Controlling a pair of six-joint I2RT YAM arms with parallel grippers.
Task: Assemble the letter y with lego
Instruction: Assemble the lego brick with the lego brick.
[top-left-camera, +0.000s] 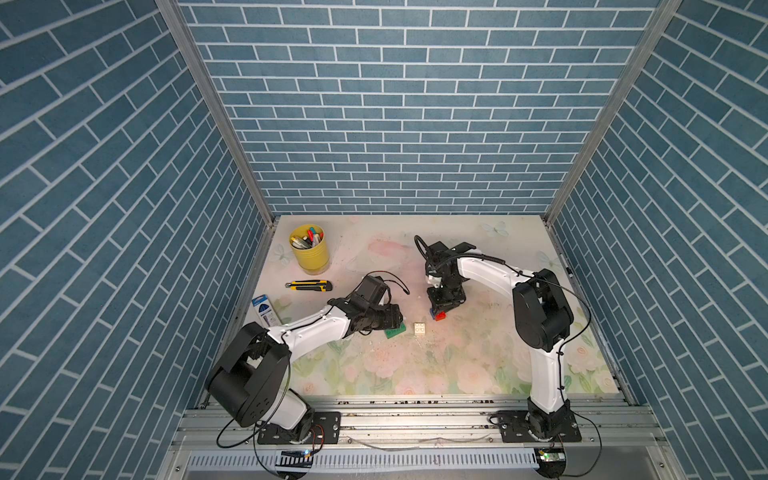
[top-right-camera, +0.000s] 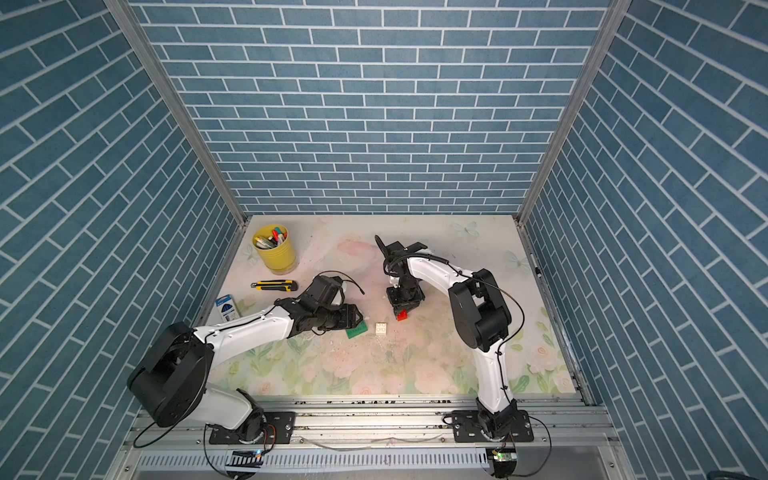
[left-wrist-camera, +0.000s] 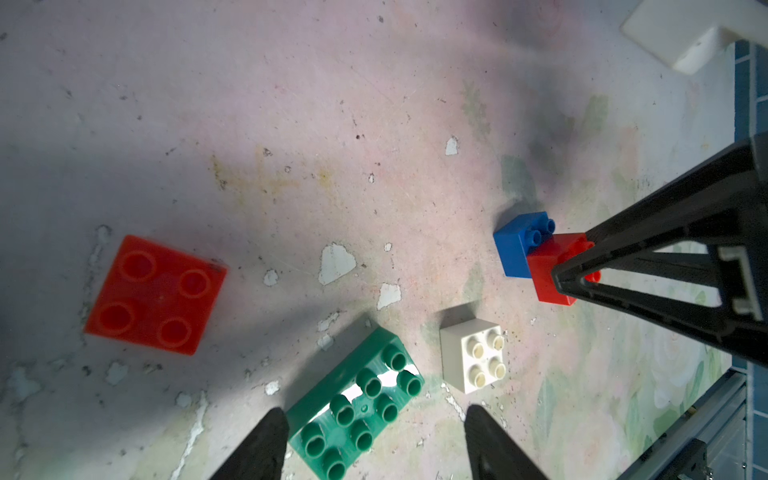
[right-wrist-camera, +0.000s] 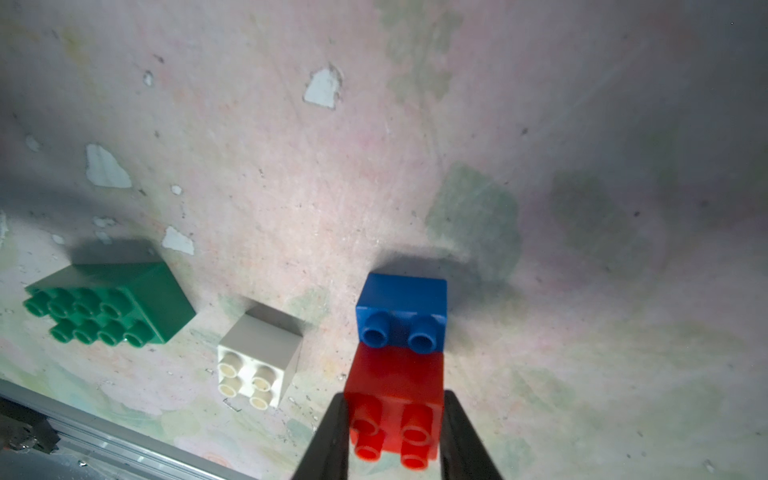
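Note:
My right gripper is shut on a red brick that overlaps half of a blue brick, leaving two blue studs bare; the pair shows in a top view as the red brick. My left gripper hangs open low over the green brick, one fingertip at the brick's end and the other well clear of it. A white brick stands between the green brick and the stacked pair. A second red brick lies apart, hidden under my left arm in both top views. No finished letter y is in view.
A yellow cup of pens stands at the back left, with a utility knife and a blue packet nearer the left wall. The mat is scuffed and flaking.

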